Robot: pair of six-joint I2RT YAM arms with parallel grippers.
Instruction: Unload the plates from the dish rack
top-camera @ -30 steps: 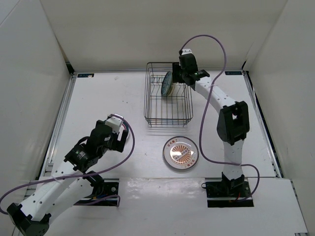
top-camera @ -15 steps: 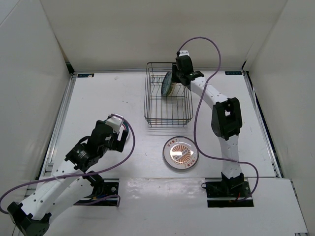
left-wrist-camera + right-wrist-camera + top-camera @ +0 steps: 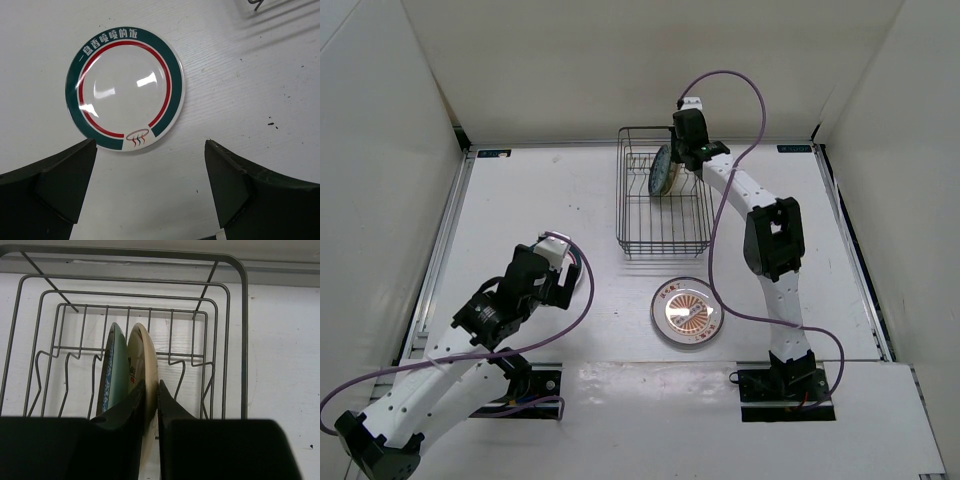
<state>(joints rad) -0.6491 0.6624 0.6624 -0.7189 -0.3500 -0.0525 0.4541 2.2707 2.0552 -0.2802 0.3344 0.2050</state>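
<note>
The dish rack (image 3: 621, 205) stands at the back of the table with two plates upright in it. In the right wrist view these are a teal-green plate (image 3: 112, 371) and a cream plate (image 3: 143, 351) just to its right. My right gripper (image 3: 151, 385) reaches into the dish rack (image 3: 236, 315) from above and is shut on the cream plate's rim, one finger on each face. An orange sunburst plate (image 3: 687, 311) lies flat in front of the rack. A white plate with a green rim (image 3: 125, 89) lies flat just beyond my left gripper (image 3: 150, 166), which is open and holds nothing.
White walls enclose the table on three sides. The right arm's purple cable (image 3: 735, 95) loops above the rack. The left arm (image 3: 490, 320) lies over the near left of the table.
The right gripper's jaws have closed onto the cream plate's rim, and that arm has shifted slightly left over the rack. The left arm has not moved.
</note>
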